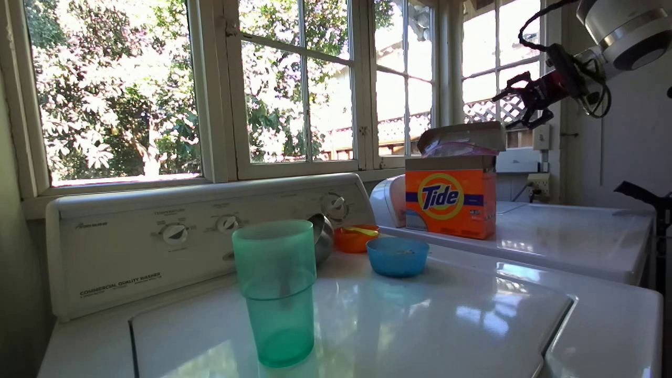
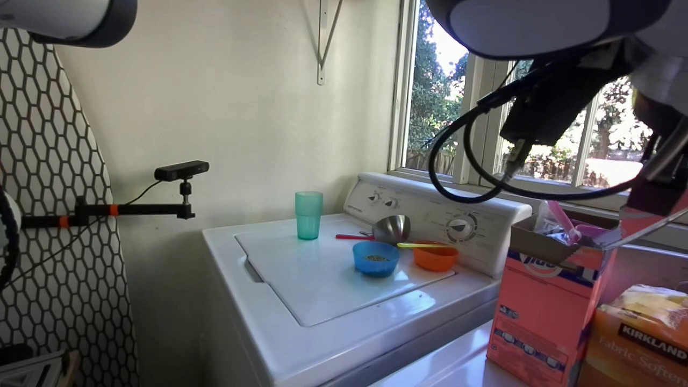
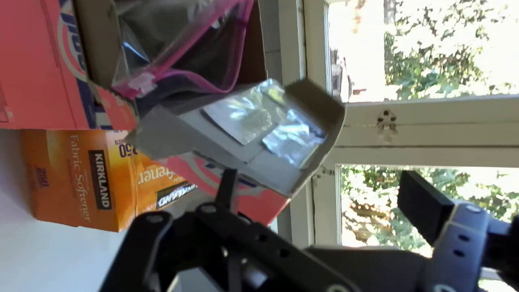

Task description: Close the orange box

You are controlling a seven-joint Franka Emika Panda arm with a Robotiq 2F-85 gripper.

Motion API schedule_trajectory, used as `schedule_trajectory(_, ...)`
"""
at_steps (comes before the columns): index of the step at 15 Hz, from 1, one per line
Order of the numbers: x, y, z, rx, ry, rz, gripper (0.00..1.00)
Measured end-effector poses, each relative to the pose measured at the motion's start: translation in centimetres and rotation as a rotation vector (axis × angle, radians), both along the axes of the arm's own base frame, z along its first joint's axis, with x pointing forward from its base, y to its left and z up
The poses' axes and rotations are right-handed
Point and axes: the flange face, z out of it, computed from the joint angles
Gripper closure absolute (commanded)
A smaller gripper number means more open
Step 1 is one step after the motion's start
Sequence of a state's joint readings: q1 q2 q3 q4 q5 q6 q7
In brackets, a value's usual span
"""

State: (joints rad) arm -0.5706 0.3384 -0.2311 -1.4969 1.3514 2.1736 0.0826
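Observation:
The orange Tide box (image 1: 450, 197) stands upright on the white machine on the right; it looks pinkish in an exterior view (image 2: 537, 317) and in the wrist view (image 3: 36, 65). Its hinged top flap (image 1: 475, 134) is raised, and its grey inside shows in the wrist view (image 3: 279, 170). A clear bag with a pink zip (image 3: 162, 44) sticks up in the opening. My gripper (image 1: 501, 113) is open and empty, above and beside the raised flap. In the wrist view, one finger overlaps the flap's outer face; I cannot tell whether they touch.
A Kirkland fabric softener box (image 3: 77, 174) stands beside the orange box. On the washer are a green cup (image 1: 278, 299), a blue bowl (image 1: 397, 257), a small orange bowl (image 1: 352, 241) and a steel ladle (image 2: 392, 228). Windows (image 1: 304, 105) stand behind.

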Motion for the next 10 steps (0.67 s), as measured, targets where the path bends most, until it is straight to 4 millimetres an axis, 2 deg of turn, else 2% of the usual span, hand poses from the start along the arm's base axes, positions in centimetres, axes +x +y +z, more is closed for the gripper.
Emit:
schedule_trajectory(5,-1.5,1.5,0.4,-0.067,-0.012,0.268,0.00)
schedule_trajectory(8,-2.4,1.0,0.0,-0.112,0.081,0.260,0.00)
schedule_trajectory(10,-2.2,0.7,-0.7,-0.107,0.132,0.224,0.00)
